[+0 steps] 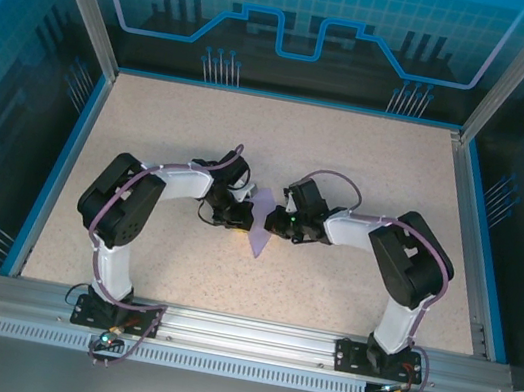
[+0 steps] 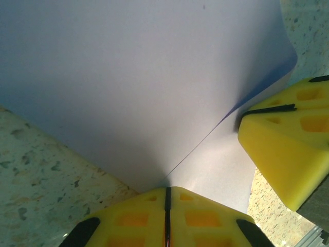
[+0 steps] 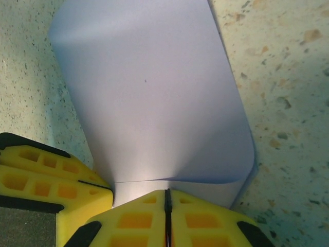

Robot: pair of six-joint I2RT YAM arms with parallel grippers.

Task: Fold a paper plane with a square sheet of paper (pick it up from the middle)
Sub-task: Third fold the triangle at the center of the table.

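Mid-surface: square sheet of paper curled over on itself, no crease yet. Left pincer and right pincer both clamped on its gathered edge. Step, judged: first centre fold. Next: align the edges, press flat.

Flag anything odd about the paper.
No tear or spill. The square sheet of paper bulges in a loose curl, pinched by the shut left gripper and right gripper; its lower layer peeks out unevenly at one corner.
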